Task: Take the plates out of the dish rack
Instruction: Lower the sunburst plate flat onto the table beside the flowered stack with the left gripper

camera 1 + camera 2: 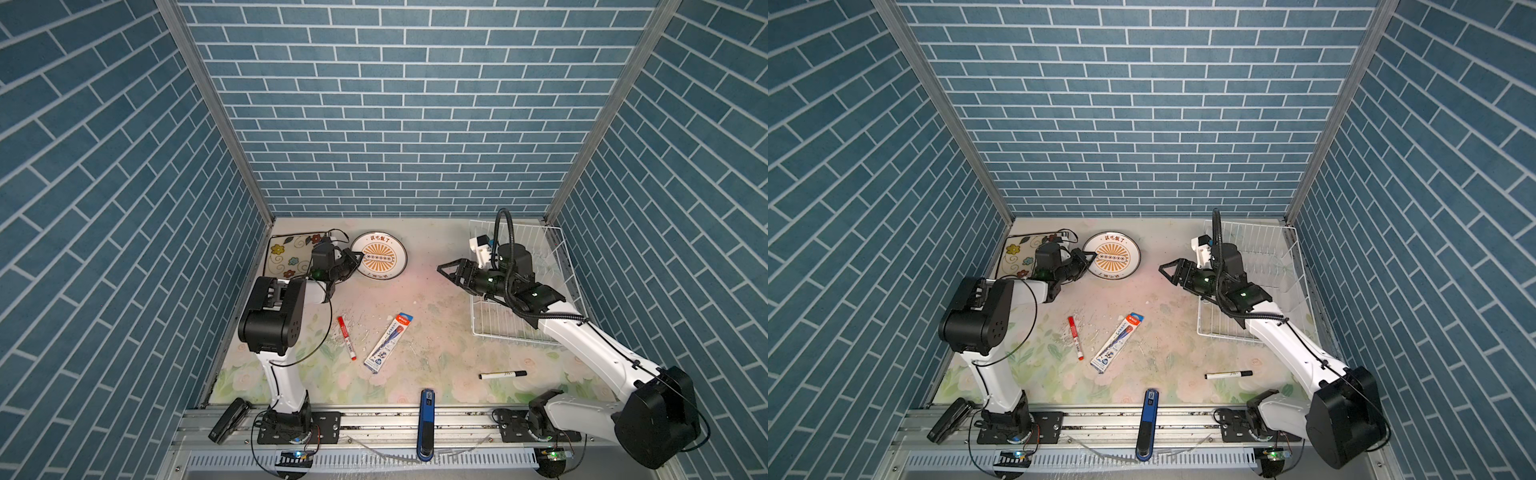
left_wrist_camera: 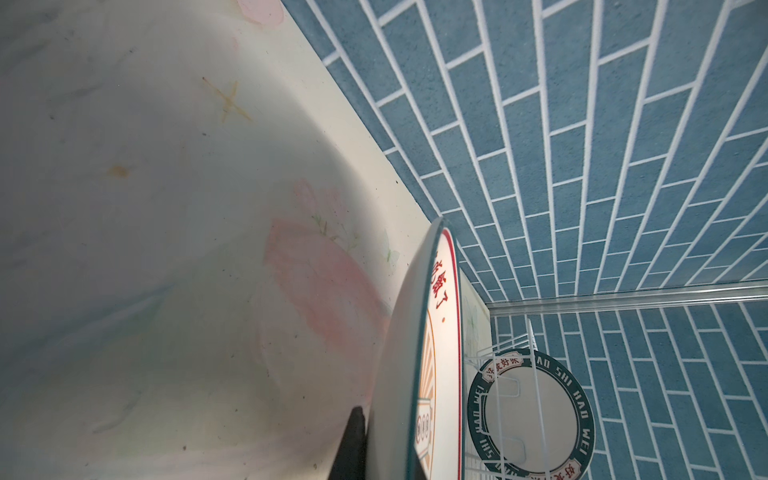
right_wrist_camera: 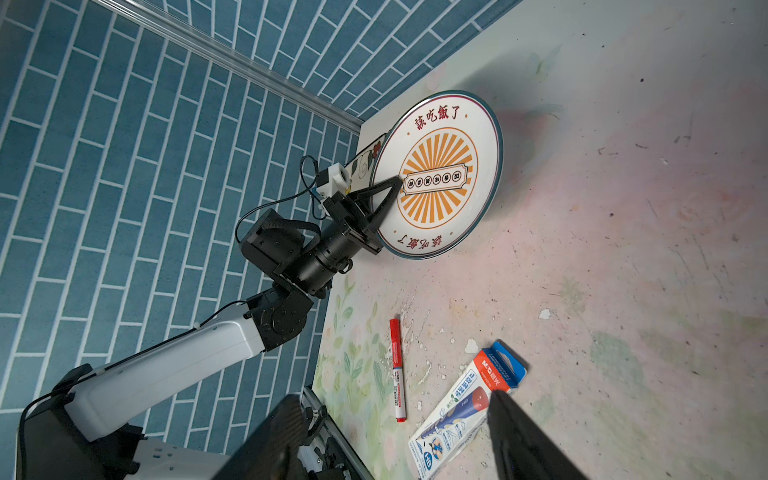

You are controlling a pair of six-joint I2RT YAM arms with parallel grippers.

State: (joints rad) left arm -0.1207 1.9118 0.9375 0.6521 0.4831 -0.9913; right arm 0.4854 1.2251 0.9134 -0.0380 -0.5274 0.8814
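Observation:
My left gripper is shut on the rim of a round white plate with an orange sunburst, held tilted low over the back of the table. One black finger presses the plate's back. A square flowered plate lies flat in the back left corner, partly hidden by the left arm. The white wire dish rack stands at the right. A round plate with a dark lettered rim band stands upright in the rack. My right gripper hovers open and empty just left of the rack.
A red marker and a boxed pen pack lie mid-table. A black marker lies front right. A blue device and a black one rest on the front rail. Blue brick walls close in three sides.

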